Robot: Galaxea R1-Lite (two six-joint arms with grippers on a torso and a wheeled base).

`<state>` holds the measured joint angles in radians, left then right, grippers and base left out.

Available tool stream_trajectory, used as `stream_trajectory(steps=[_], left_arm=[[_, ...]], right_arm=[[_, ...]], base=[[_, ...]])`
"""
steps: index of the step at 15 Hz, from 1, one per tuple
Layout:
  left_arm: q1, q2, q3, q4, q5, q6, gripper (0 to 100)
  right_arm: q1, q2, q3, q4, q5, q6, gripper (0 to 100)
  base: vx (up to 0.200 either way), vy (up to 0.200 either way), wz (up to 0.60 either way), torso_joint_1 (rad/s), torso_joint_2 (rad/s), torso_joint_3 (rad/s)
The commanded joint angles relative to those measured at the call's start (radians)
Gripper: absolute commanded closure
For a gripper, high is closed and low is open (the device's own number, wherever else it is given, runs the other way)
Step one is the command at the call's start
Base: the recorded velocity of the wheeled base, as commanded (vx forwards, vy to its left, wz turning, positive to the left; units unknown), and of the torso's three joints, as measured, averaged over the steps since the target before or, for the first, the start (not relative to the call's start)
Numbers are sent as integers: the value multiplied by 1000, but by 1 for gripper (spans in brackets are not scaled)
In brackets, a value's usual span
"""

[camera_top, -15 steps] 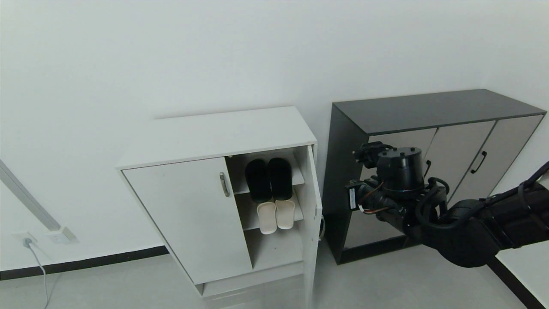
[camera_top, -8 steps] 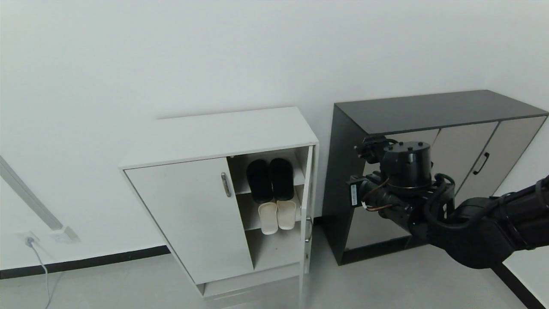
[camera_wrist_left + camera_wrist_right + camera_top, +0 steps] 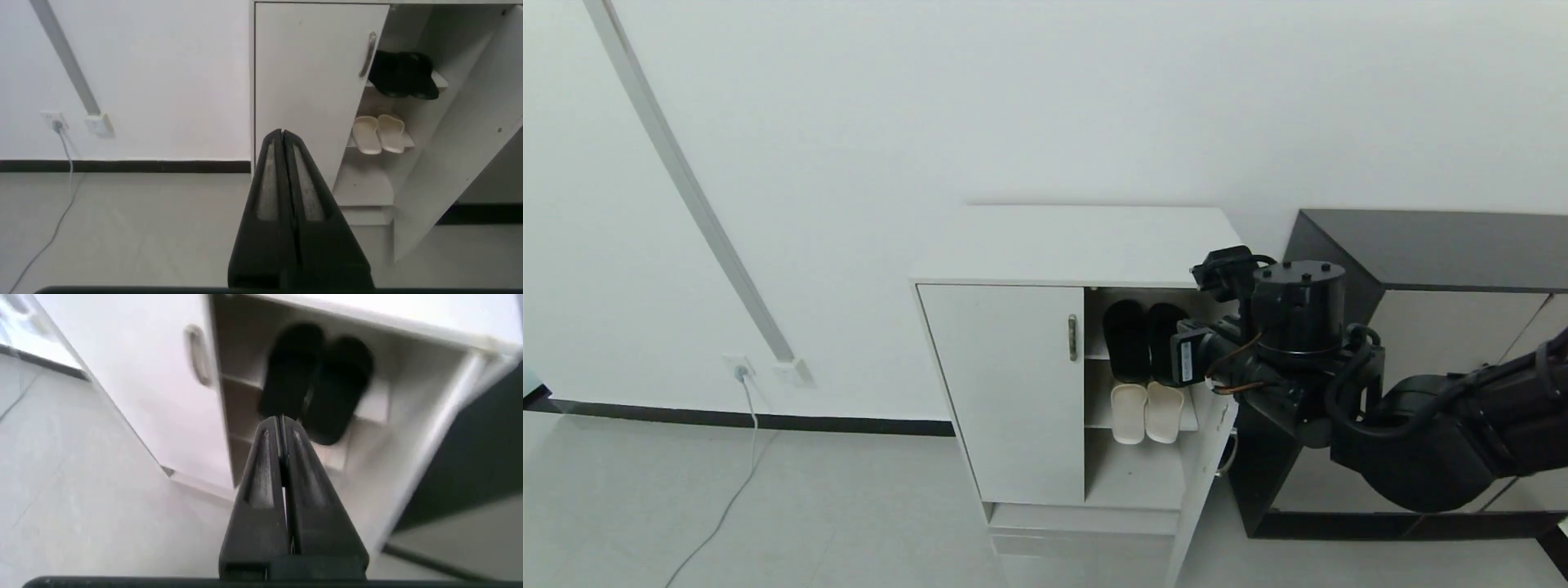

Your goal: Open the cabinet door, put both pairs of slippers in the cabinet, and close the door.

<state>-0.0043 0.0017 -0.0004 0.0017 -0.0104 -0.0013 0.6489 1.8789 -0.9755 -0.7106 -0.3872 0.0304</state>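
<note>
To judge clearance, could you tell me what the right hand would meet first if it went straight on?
Probably the black slippers on the upper shelf; the right hand, shut, points into the open compartment at them, though depth is unclear.

- The wall [image 3: 1013, 98] behind the cabinet [image 3: 1009, 392] is brightly, evenly lit
- Soft shadow is seen inside the cabinet
- Pale reflections are seen on the sideboard [image 3: 1445, 327] beside it

2 cabinets: 1 white cabinet [image 3: 1086, 245] and 1 dark cabinet [image 3: 1437, 237]. 4 slippers (2 pairs): 2 black slippers [image 3: 1127, 339], 2 white slippers [image 3: 1129, 412]. On the white one, 1 shut door [image 3: 1005, 392], 1 open door [image 3: 462, 163], 2 shelves [image 3: 1097, 418]. 1 socket [image 3: 737, 369], 1 cable [image 3: 727, 498].
</note>
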Motion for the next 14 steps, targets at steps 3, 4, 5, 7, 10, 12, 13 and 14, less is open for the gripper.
stream_trajectory(steps=[3,4,5,7,10,12,13,14], left_arm=[[1,1,-1,0,0,0,100],[1,1,0,0,0,0,100],[1,1,-1,0,0,0,100],[1,1,0,0,0,0,100],[1,1,0,0,0,0,100],[1,1,0,0,0,0,100],[1,1,-1,0,0,0,100],[1,1,-1,0,0,0,100]], right_arm=[[-31,-15,9,-1,-10,-14,100],[-43,-38,35,11,-19,-33,100],[-48,-60,58,13,-33,-63,100],[-55,-93,101,23,-85,-72,100],[-57,-153,193,80,-111,-69,100],[-57,-155,244,79,-110,-63,100],[-57,-150,262,77,-107,-60,100],[-55,-144,281,76,-104,-57,100]], base=[[0,0,0,0,0,0],[0,0,0,0,0,0],[0,0,0,0,0,0],[0,0,0,0,0,0],[0,0,0,0,0,0],[0,0,0,0,0,0],[0,0,0,0,0,0],[0,0,0,0,0,0]])
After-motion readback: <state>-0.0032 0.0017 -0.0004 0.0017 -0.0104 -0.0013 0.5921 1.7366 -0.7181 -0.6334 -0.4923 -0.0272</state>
